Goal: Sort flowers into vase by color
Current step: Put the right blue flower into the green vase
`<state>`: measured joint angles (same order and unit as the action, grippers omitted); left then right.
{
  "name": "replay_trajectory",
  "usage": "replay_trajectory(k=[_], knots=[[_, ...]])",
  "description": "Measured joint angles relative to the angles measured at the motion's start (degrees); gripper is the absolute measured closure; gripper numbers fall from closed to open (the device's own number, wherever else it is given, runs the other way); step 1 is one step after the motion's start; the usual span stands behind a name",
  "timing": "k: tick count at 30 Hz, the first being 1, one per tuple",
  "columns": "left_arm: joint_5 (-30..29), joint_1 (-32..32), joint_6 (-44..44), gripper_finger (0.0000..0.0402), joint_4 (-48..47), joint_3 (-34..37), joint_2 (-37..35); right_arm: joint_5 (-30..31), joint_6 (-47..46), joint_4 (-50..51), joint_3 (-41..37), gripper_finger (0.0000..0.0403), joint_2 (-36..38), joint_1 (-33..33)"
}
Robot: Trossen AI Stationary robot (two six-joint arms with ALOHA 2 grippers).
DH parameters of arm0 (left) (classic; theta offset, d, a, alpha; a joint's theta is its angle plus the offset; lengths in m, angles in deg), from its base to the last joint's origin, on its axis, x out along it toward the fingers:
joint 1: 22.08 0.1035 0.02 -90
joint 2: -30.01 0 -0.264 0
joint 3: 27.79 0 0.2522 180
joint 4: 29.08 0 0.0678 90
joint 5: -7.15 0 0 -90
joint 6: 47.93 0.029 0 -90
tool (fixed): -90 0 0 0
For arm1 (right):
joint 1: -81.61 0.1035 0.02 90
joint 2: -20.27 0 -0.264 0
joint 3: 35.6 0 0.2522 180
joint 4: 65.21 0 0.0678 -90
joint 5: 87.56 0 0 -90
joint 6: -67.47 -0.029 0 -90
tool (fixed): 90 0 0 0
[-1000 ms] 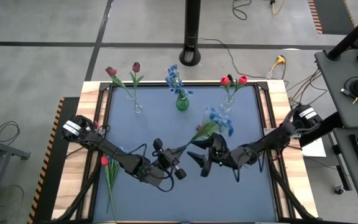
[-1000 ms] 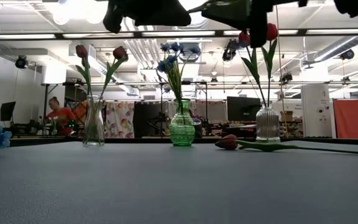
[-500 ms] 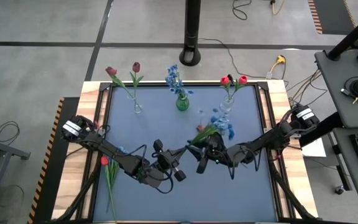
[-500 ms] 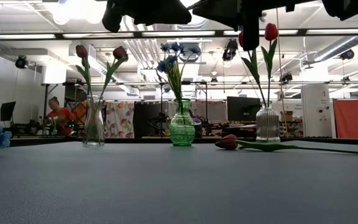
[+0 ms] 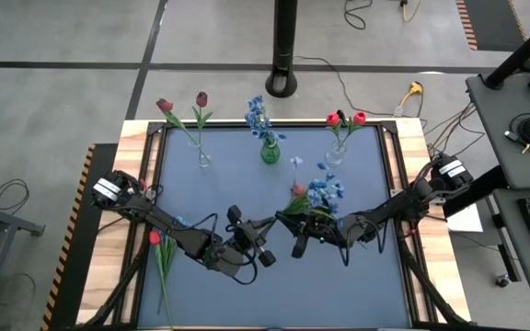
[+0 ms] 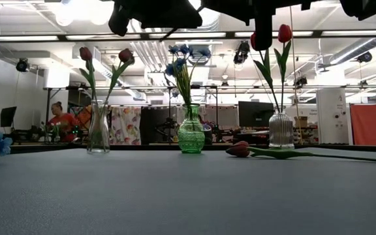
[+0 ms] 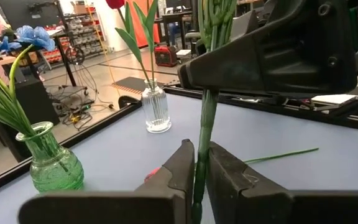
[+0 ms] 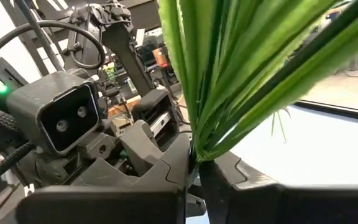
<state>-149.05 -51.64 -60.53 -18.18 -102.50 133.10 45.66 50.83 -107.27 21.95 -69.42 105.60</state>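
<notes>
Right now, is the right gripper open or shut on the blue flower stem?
Shut. The right wrist view shows the right gripper clamped on the blue flower sprig, its green stem pinched between the fingers with no gap.

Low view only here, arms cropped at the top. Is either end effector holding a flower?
Observer: Yes. The left end effector is shut on a green stem.
Operator: And the right?
Observer: The right end effector is shut on the same stem, nearer the blossoms.
Operator: Which colour?
Observer: It carries blue blossoms, held over the middle of the table.
</notes>
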Motion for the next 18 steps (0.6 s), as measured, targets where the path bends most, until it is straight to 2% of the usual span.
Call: replay_trajectory(k=[6,11,15,18], knots=[[0.0,-0.1,0.0,0.0353,0.3,0.0,0.0,0.5,0.7,0.4,0.0,0.0384,0.0,0.0],[4.5,-0.3,0.0,0.0301,-1.0,0.0,0.0,0.1,1.0,2.5,0.0,0.0385,0.8,0.0],[5.8,-1.1,-1.3,0.0266,-7.1,0.0,-0.9,0.3,0.0,8.7,0.0,0.0385,4.1,0.0],[6.8,-2.0,-5.9,0.0250,-15.2,0.0,-2.9,0.9,-0.3,16.5,0.8,0.0385,7.3,-0.1]])
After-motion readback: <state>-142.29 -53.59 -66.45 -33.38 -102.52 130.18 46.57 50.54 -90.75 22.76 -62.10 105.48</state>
